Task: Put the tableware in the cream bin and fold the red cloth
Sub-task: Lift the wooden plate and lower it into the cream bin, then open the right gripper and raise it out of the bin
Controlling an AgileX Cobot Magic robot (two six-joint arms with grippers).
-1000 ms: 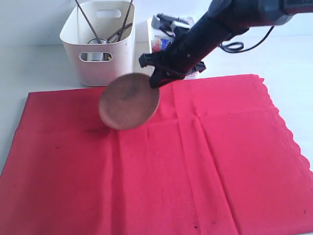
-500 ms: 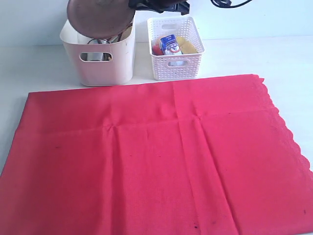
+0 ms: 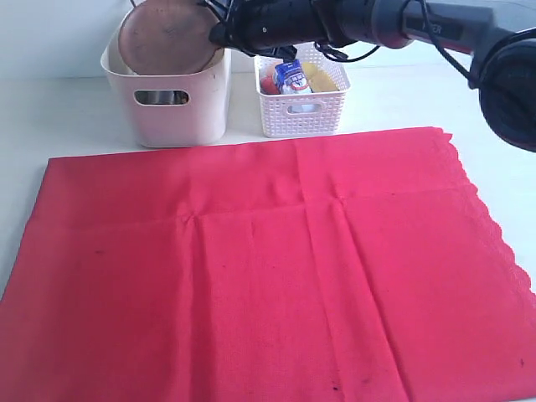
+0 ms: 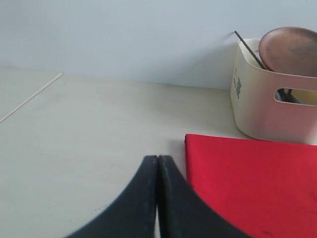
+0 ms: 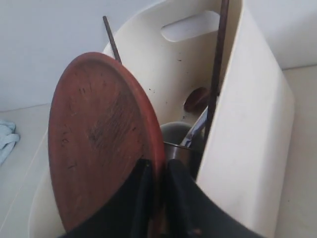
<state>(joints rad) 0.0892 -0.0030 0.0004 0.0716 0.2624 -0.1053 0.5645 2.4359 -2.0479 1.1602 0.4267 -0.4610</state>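
— Where is the plate?
— The round brown wooden plate [image 3: 166,38] stands on edge in the cream bin [image 3: 177,113], half of it above the smooth rim. The right gripper [image 5: 159,173] pinches the plate's rim, one black finger on each face.
— And the bin?
— At the back edge of the pale matte worktop [image 3: 67,109], by the plain wall, just beside a white lattice basket [image 3: 300,113]. Dark chopsticks [image 5: 216,74] and a steel cup [image 5: 174,136] are inside it. Its side label is too small to read.
— The cloth?
— The red cloth [image 3: 268,268] lies flat and creased, scalloped along one edge. The left gripper [image 4: 157,198] hangs by the cloth's corner, fingers pressed together.
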